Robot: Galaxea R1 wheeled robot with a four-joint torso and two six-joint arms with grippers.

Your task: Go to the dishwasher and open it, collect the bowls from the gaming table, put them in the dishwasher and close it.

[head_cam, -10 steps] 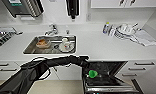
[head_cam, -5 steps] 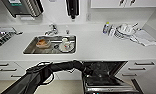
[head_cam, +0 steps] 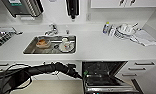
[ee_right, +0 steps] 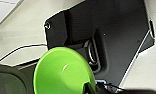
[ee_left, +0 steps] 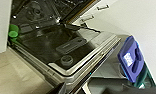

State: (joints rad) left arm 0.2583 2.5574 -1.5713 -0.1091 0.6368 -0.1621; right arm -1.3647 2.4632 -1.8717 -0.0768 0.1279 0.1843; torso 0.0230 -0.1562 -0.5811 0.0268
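The dishwasher (head_cam: 104, 75) stands open under the white counter, its door (ee_left: 69, 50) folded down and its inside dark. A bright green bowl (ee_left: 12, 31) sits in the dishwasher at the near left corner, also seen as the green bowl (head_cam: 85, 73). My left gripper (head_cam: 78, 75) hovers at the dishwasher's left edge, open, with nothing in it, a little apart from that bowl. My right gripper (ee_right: 90, 88) is shut on the rim of a lime-green bowl (ee_right: 61, 72), held above the robot's dark base. The gaming table is out of view.
A sink (head_cam: 29, 48) with used dishes is set into the counter to the left of the dishwasher. A dish rack (head_cam: 124, 30) and a cloth (head_cam: 144, 37) lie at the back right. White drawers (head_cam: 141, 66) flank the dishwasher. A blue part (ee_left: 130, 58) sits beside the door.
The left arm held the bright green bowl over the dishwasher a second ago; that bowl now rests inside it at the left edge and the gripper has drawn back to the left.
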